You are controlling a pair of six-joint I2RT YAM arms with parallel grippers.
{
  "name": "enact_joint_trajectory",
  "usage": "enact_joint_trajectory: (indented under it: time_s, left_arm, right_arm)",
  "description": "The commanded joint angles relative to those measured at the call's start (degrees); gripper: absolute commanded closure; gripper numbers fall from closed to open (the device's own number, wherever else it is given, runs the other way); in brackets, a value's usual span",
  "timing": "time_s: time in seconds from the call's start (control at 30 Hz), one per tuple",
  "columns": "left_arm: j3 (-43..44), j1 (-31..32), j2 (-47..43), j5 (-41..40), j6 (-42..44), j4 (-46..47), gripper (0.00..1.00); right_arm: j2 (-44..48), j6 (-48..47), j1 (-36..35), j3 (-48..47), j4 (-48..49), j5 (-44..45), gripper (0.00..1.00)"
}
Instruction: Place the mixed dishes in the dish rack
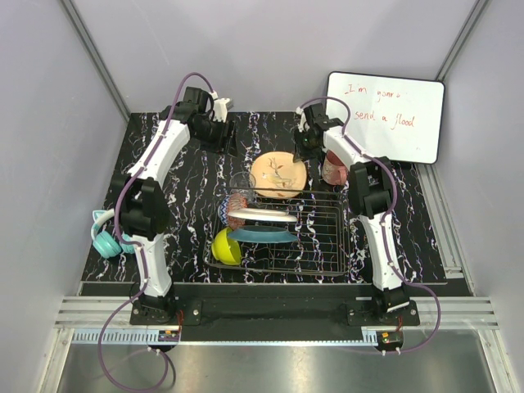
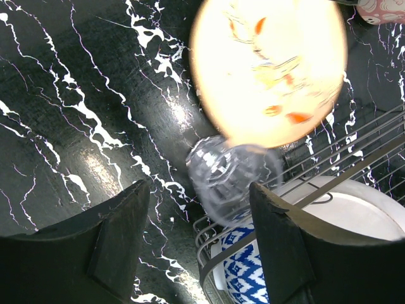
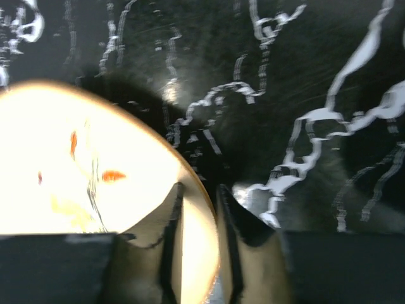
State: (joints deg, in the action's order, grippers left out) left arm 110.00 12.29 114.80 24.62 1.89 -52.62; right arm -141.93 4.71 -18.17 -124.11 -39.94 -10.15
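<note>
Rim of round orange patterned plate (image 1: 278, 174) is being closed on by right gripper (image 3: 197, 190) just behind silver wire rack (image 1: 323, 237); left gripper (image 2: 199, 187) is spread wide.

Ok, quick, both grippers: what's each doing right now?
Left gripper: open, holding nothing.
Right gripper: fingers closing on the orange plate rim.

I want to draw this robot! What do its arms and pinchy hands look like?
Both the left arm and right arm have white tube-like sections joined by chunky black joints. A thin purple cable loops along each one. The left gripper and right gripper are black, each with two wedge-shaped fingers.
</note>
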Motion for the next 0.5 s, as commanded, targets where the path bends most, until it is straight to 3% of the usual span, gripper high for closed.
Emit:
enact_joint_trajectory:
  time_s: [0.0,0.17,0.27,0.47]
  left_arm:
    - [-0.1,-0.3,-3.6,0.2,0.0,2.1,0.33]
    - [-0.1,-0.3,-4.0,-0.3,0.4,2.3,0.33]
    - [-0.3,-0.3,-4.0,-0.5,0.4,2.3,0.33]
    - [-0.6,-0.3,-4.0,-1.2,0.5,2.3,0.33]
  right_arm:
    - [-0.1,1.0,-1.2,0.7,-1.6,-1.4,0.77]
    - [-0.4,1.2,-1.3,0.7,-1.5,-2.6,0.87]
    - [-1.0,1.4,-1.3,0.9,-1.5,-4.0,1.00]
    - [0.0,2.1,-0.9,1.3,-0.6,-5.4,1.00]
